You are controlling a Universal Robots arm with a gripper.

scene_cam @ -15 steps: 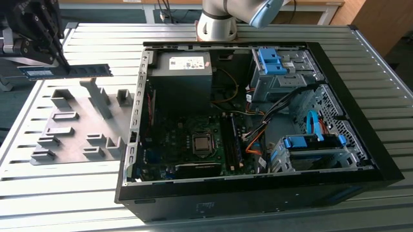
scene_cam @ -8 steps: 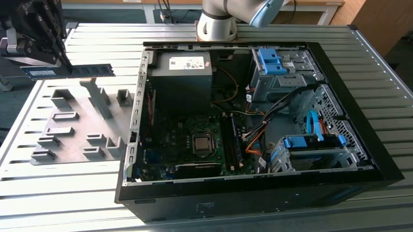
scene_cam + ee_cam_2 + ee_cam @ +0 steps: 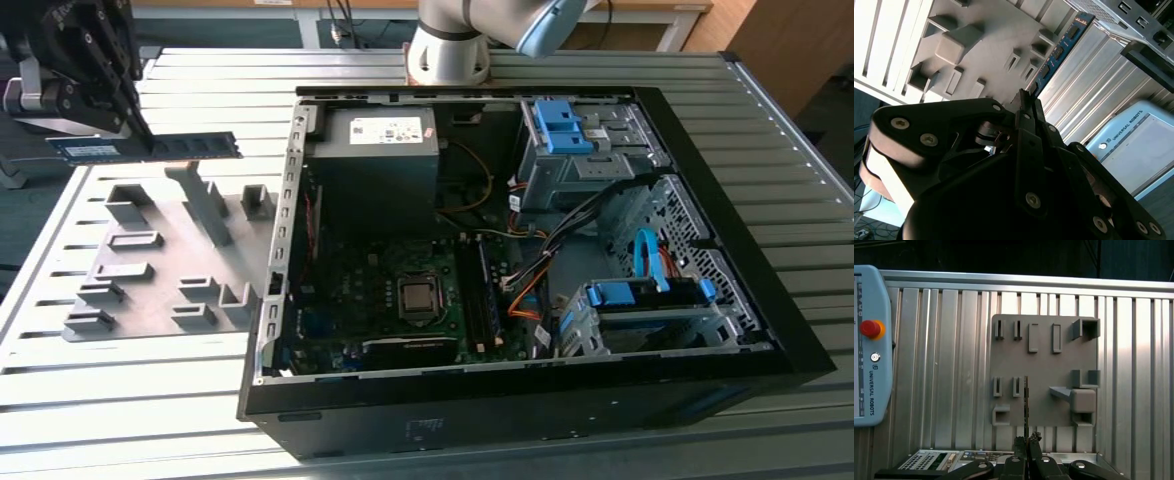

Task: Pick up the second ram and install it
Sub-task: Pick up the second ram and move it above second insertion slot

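Our gripper (image 3: 134, 132) sits at the far side of the exterior view's left, clamped on the second ram (image 3: 187, 146). The stick hangs level above the grey holder tray (image 3: 147, 290) on the desk (image 3: 134, 400), beside the open computer case (image 3: 534, 410). In the second wrist view we see the gripper (image 3: 1026, 102) pinching the middle of the second ram (image 3: 1059, 50), which runs out over the holder tray (image 3: 989, 35). In the first wrist view the second ram (image 3: 1026, 405) shows edge-on over the holder tray (image 3: 1044, 365), held in the gripper (image 3: 1026, 442).

Open air surrounded the gripper (image 3: 134, 135) and second ram (image 3: 174, 147) above the holder tray (image 3: 158, 272). The case wall (image 3: 284, 230) stood between them and the motherboard (image 3: 358, 290), where cables (image 3: 531, 285) crowded beside the memory slots (image 3: 481, 295).
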